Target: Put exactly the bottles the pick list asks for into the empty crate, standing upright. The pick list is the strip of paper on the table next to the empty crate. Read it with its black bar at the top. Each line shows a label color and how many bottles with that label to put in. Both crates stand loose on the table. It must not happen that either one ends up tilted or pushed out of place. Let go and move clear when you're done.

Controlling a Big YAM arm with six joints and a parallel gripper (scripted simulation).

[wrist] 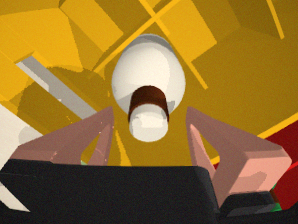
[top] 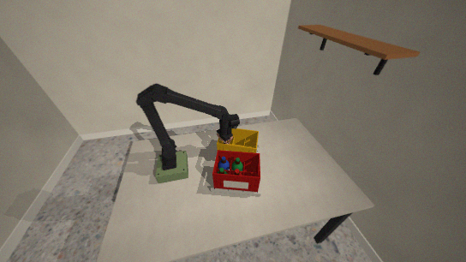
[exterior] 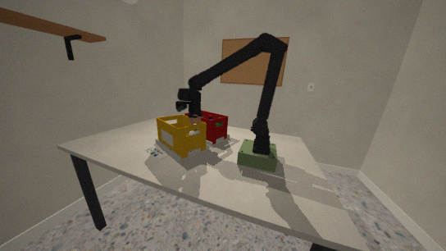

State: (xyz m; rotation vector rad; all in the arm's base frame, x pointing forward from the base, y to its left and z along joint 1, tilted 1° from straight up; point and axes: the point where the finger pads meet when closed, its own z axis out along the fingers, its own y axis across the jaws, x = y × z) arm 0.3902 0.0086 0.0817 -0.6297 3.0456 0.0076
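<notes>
Gripper (top: 225,139) (exterior: 195,120) (wrist: 149,113) points down into the yellow crate (top: 240,149) (exterior: 180,143) (wrist: 240,75), jaws fairly wide, nothing gripped. White bottle with brown neck and white cap (wrist: 149,75) is in the yellow crate; its cap shows between the fingers in the wrist view, visible gap each side. Thin yellow dividers inside that crate.

Red crate (top: 253,186) (exterior: 212,135) (wrist: 288,150) is right beside the yellow one; can't tell if they touch. In it: blue bottle (top: 224,164), green bottle (top: 237,165), plus a smaller-looking green top (top: 222,170) and red top (top: 236,172) along the labeled side. Labels on these not readable.

Pick list (exterior: 155,152) lies flat on the table (top: 300,171) (exterior: 102,148) near the yellow crate, colored marks on it, too blurry to read. Black arm (top: 193,103) (exterior: 268,86) is bent high above the table, mounted on a green base block (top: 171,175) (exterior: 256,163), apart from both crates. Brown shelf (top: 357,40) (exterior: 49,28) on the wall.
</notes>
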